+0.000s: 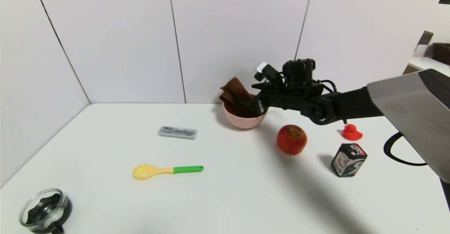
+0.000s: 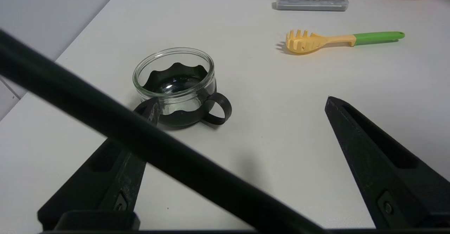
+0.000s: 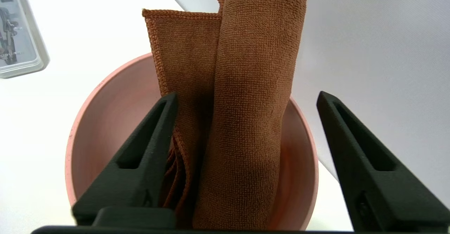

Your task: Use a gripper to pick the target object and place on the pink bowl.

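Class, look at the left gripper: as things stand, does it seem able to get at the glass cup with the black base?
Probably yes. The left gripper is open, and the glass cup stands upright just ahead of its fingers on bare table, with nothing between them.

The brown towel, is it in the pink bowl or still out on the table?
In: the brown towel stands folded inside the pink bowl, sticking above its rim.

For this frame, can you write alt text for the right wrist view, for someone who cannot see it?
A folded brown towel stands on end inside the pink bowl, rising past its rim. The right gripper is open around the towel, with one of its black fingers against the cloth and the other apart from it. A clear flat case lies on the white table beyond.
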Robot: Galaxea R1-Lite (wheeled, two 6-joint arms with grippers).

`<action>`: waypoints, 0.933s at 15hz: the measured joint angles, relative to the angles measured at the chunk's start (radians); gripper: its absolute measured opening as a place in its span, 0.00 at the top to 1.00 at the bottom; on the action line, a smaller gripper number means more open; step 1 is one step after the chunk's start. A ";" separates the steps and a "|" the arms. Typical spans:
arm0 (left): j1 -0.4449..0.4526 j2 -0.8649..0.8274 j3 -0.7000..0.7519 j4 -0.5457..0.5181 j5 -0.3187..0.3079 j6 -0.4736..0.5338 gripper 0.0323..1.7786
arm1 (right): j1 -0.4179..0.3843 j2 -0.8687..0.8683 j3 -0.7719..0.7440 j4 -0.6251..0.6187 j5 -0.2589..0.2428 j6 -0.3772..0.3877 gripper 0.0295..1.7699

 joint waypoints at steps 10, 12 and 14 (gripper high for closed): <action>0.000 0.000 0.000 0.000 0.000 0.000 0.05 | -0.051 -0.421 0.151 0.336 0.002 0.098 0.08; 0.000 0.000 0.000 0.000 0.000 0.000 0.05 | -0.084 -0.586 0.272 0.360 0.000 0.125 0.07; 0.000 0.000 0.000 0.000 0.000 0.000 0.05 | -0.120 -0.753 0.409 0.369 -0.001 0.151 0.06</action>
